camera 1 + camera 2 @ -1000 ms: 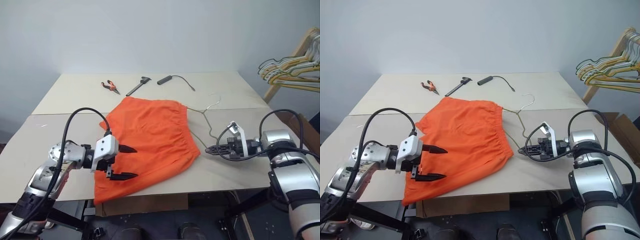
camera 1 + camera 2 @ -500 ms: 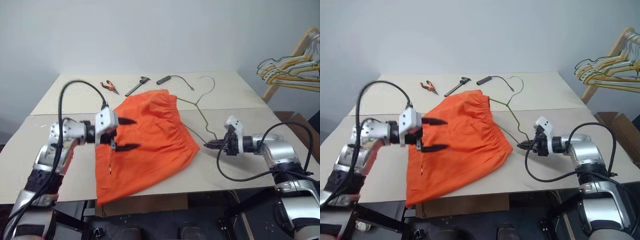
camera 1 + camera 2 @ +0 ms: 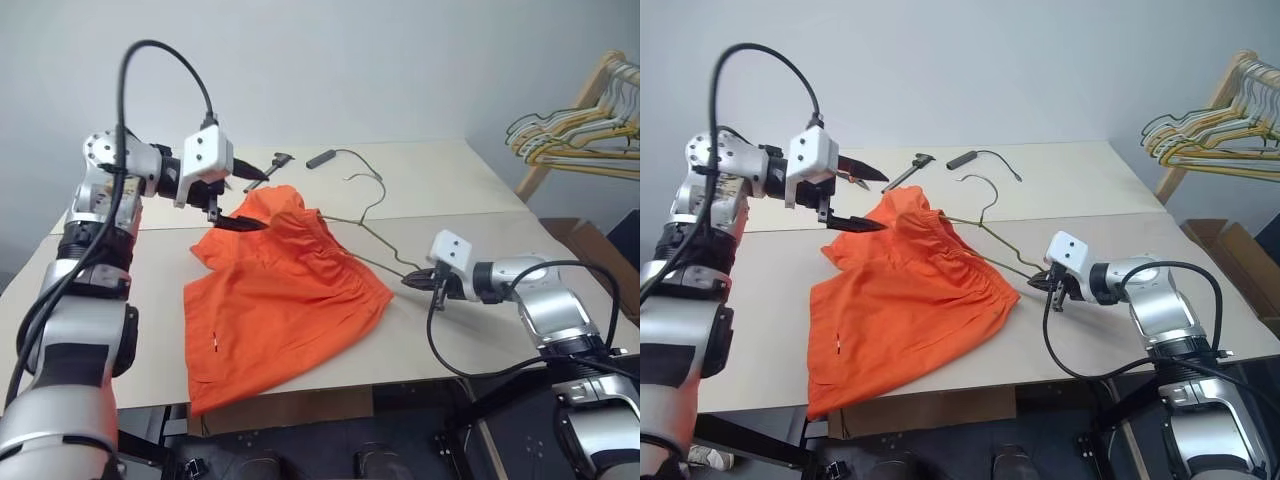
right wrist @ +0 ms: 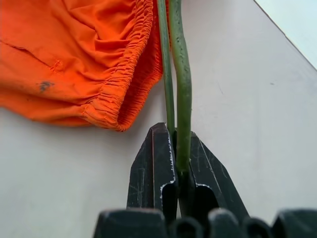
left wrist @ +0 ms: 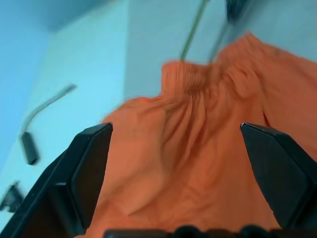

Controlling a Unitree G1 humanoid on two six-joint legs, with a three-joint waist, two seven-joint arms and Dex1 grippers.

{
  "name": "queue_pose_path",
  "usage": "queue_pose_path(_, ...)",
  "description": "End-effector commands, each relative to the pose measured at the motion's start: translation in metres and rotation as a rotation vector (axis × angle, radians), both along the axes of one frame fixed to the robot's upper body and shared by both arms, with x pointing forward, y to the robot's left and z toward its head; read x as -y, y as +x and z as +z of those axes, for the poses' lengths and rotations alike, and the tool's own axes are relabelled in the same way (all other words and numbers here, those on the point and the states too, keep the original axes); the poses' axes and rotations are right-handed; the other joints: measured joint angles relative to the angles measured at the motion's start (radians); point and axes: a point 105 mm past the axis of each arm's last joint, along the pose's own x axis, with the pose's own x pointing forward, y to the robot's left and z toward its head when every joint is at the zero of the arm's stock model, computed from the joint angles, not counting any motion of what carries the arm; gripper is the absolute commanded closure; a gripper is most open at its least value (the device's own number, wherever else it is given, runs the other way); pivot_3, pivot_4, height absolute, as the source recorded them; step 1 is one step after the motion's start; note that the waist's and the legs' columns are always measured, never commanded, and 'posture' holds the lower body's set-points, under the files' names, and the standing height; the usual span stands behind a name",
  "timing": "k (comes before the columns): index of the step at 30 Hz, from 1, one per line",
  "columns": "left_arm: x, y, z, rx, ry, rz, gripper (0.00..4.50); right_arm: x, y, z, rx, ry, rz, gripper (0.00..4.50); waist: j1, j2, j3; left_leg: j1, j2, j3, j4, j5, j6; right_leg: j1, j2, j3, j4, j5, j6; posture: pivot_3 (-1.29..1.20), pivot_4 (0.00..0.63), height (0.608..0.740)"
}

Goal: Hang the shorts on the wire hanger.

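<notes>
Orange fabric spreads across the middle of the pale surface (image 3: pixel 470 350): the shorts (image 3: pixel 275 300) lie mostly flat, one leg hanging a little over the near edge, while the gathered elastic waistband at the far end is bunched and lifted off the surface. No brand, label or writing can be read on anything here.

The wire hanger (image 3: pixel 365 215), thin and dark olive, runs from the right pincer (image 3: pixel 408 283) up and away to its curved hook, which stands tilted in the air above the far half of the surface. Part of its wire passes into the raised waistband, so the shorts are partly carried by it. The right pincer is clenched on a corner of the wire hanger; in the right wrist view two strands of green wire (image 4: pixel 177 74) rise from between the closed black fingers (image 4: pixel 153 163), just beside the waistband's hem, with the surface underneath.

The left pincer (image 3: pixel 240 200) is raised above the far left corner of the shorts with its two black fingers spread wide, grasping nothing. Its lower fingertip (image 3: pixel 244 224) sits right at the lifted fabric; whether it touches cannot be told. In the left wrist view the orange cloth (image 5: pixel 198 148) fills the gap between the parted fingers.

Farther back on the surface lie a grey caliper (image 3: pixel 268 170) and a black cable with a cylindrical plug (image 3: pixel 322 158). To the right, off the surface, a bunch of yellow, green and white hangers (image 3: pixel 570 135) hangs on a wooden rack (image 3: pixel 590 90).
</notes>
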Motion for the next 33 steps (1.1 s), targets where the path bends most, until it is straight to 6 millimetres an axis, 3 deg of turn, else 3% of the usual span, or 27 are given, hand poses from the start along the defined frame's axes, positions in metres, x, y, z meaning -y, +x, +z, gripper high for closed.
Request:
queue_pose_path(1, 0.007, -0.001, 0.005, 0.001, 0.071, -0.068, 0.01, -0.008, 0.000, 0.018, 0.079, -0.024, 0.030, 4.50, -0.003, 0.000, 0.000, 0.000, 0.000, 0.000, 0.001, 0.000, 0.000, 0.000, 0.000, 0.000, 0.000, 0.000, 0.000, -0.05, 0.000, 0.740)
queue_pose_path(11, 0.024, 0.004, 0.001, -0.078, 0.074, -0.078, 0.01, -0.016, -0.003, 0.021, 0.097, -0.082, 0.040, 4.50, -0.005, 0.000, 0.000, -0.004, 0.001, -0.001, 0.009, -0.003, 0.005, -0.001, 0.000, 0.000, 0.002, 0.000, 0.002, -0.07, 0.000, 0.740)
queue_pose_path(25, 0.029, 0.005, -0.016, -0.125, 0.106, -0.075, 4.45, -0.035, -0.011, 0.040, 0.142, -0.047, 0.114, 4.50, -0.019, 0.000, 0.000, -0.004, 0.001, -0.003, 0.009, -0.003, 0.005, -0.001, 0.000, 0.000, 0.002, -0.001, 0.002, -0.08, 0.000, 0.740)
queue_pose_path(33, 0.031, 0.006, -0.022, -0.119, 0.105, -0.067, 4.48, -0.041, -0.012, 0.046, 0.151, -0.033, 0.117, 4.50, -0.022, 0.000, 0.000, -0.004, 0.001, -0.005, 0.009, -0.003, 0.005, -0.001, 0.000, 0.000, 0.003, 0.000, 0.002, -0.08, 0.000, 0.740)
